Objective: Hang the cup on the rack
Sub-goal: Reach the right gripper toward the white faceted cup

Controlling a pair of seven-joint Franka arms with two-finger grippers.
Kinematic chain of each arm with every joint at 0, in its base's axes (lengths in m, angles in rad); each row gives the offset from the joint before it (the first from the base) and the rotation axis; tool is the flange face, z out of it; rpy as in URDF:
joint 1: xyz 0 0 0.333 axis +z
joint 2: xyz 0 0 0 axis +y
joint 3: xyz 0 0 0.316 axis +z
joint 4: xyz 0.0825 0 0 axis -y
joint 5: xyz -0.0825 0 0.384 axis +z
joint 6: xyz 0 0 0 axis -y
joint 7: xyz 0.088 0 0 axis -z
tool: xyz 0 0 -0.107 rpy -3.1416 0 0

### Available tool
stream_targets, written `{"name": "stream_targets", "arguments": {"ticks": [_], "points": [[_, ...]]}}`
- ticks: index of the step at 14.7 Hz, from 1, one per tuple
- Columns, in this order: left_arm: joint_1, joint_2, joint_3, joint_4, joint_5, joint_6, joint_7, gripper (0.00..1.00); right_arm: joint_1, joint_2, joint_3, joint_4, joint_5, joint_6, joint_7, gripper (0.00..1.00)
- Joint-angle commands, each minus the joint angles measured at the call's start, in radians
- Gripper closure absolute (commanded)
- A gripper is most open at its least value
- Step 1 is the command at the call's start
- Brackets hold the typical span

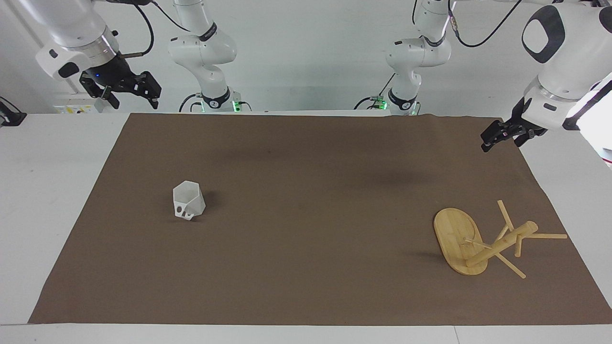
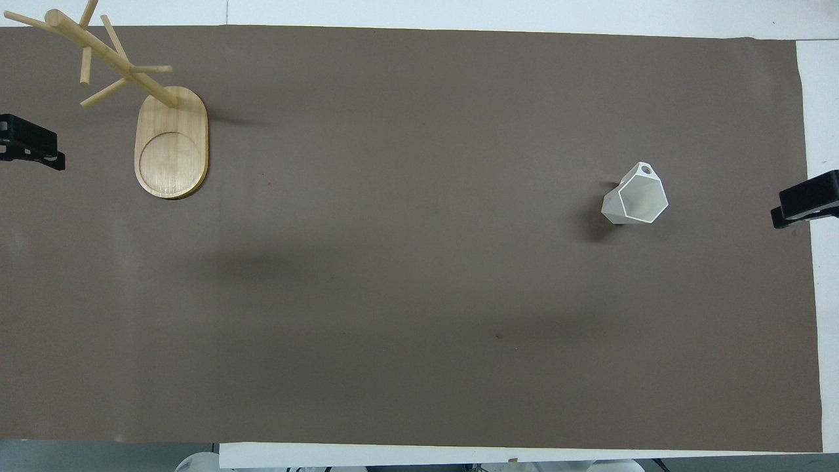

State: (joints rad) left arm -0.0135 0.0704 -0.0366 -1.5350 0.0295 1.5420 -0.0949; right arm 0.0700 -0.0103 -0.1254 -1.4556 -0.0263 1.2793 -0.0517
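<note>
Brown cloth point(image 1: 306, 267) covers the surface, bearing a white faceted plastic cup point(image 1: 189, 201) and a bamboo peg rack point(image 1: 483, 241), well apart. Left gripper point(image 1: 506, 135) and right gripper point(image 1: 128, 91) hover over its short ends, fingers spread, empty.

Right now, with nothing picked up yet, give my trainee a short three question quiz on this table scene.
1. True or false: the cup is already hanging on the rack.
2. Which end of the table holds the rack?
A. the left arm's end
B. the right arm's end
C. the middle
3. Fill in: the cup stands upright on the brown ____.

Key:
1. False. The cup sits apart from the rack, and no peg carries anything.
2. A. The rack stands toward the left arm's end, the cup toward the right arm's end.
3. Mat. The left end effector and right end effector both hang open, holding nothing.
</note>
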Motion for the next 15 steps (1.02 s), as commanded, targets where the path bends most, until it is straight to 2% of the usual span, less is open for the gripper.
{"name": "stream_targets", "arguments": {"ticks": [1,4,6,10,12,15], "points": [[0.001,-0.02,0.003,-0.017,-0.01,-0.006,-0.008,0.0,-0.012,-0.007,0.013,-0.02,-0.014,0.025,0.016,0.0],[0.001,-0.02,0.003,-0.017,-0.01,-0.006,-0.008,0.0,-0.013,-0.008,0.018,-0.02,-0.012,0.026,0.013,0.0],[0.001,-0.02,0.003,-0.017,-0.01,-0.006,-0.008,0.0,-0.015,-0.01,0.012,-0.02,0.018,0.02,-0.072,0.0],[0.001,-0.02,0.003,-0.017,-0.01,-0.006,-0.008,0.0,-0.019,-0.002,-0.002,-0.02,0.086,0.09,-0.568,0.0],[0.001,-0.02,0.003,-0.017,-0.01,-0.006,-0.008,0.0,-0.038,0.038,-0.086,-0.019,0.226,0.124,-0.878,0.0],[0.001,-0.02,0.003,-0.017,-0.01,-0.006,-0.008,0.0,-0.055,0.159,-0.212,-0.02,0.44,0.134,-1.237,0.0]]}}
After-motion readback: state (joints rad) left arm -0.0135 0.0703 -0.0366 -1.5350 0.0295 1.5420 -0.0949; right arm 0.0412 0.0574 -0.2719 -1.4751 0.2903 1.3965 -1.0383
